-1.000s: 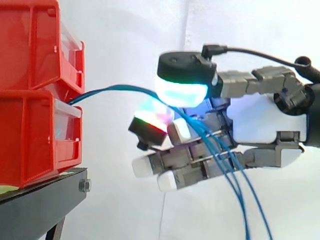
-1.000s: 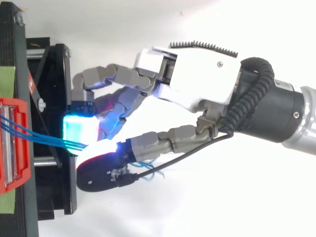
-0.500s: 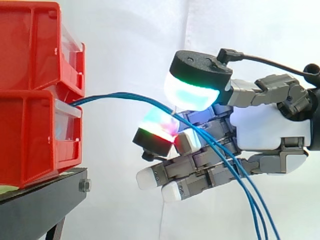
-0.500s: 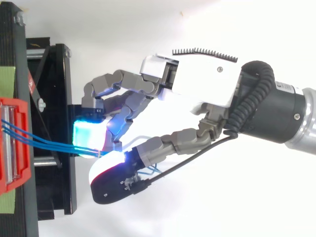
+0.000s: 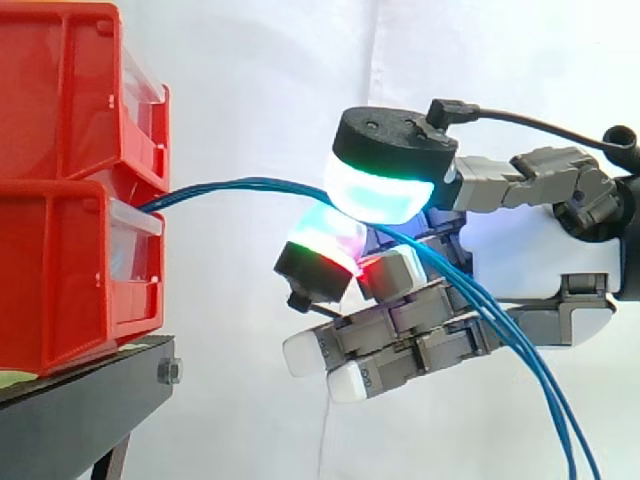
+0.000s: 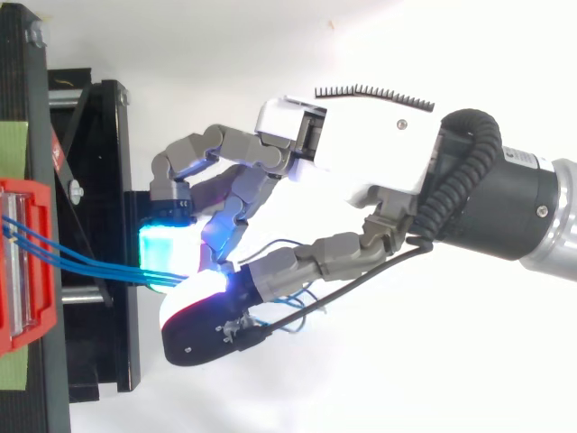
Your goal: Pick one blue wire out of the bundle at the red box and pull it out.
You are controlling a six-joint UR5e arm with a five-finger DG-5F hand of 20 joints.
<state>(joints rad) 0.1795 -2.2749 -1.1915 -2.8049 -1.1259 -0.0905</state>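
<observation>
Since the blue wires [image 5: 240, 183] run right between the glowing thumb pad [image 5: 375, 190] and the curled finger pad [image 5: 322, 245] under it, I'd say we're at the grab-and-separate step, not the pull yet. The hand [image 5: 540, 270] sits off to the right of the bins, apart from them, with thumb and finger closed onto the bundle. From above, the strands disappear right where the two pads meet. What I can't tell is whether it has one wire or the whole lot pinched. To me it looks like the lot.

Where the wires are: they come out of the front of the lower red bin [image 5: 60, 280], just under the upper red bin [image 5: 60, 90]. From there they arc across the open gap to the hand, go through the pinch and hang down off the bottom right of the side view. There's slack in that arc, so nothing looks tight.

Next move, my guess: it needs to work a single strand loose from its neighbours and get a firm pinch on just that one. Then it can draw back away from the bins in line with the wire. Pull with all of them clamped and the whole bundle comes along.

Count: one hand, two red bins stacked on one black stand [image 5: 90, 390], and three blue wires [image 6: 90, 263] as far as I can make out from above. Could be one more hiding.
</observation>
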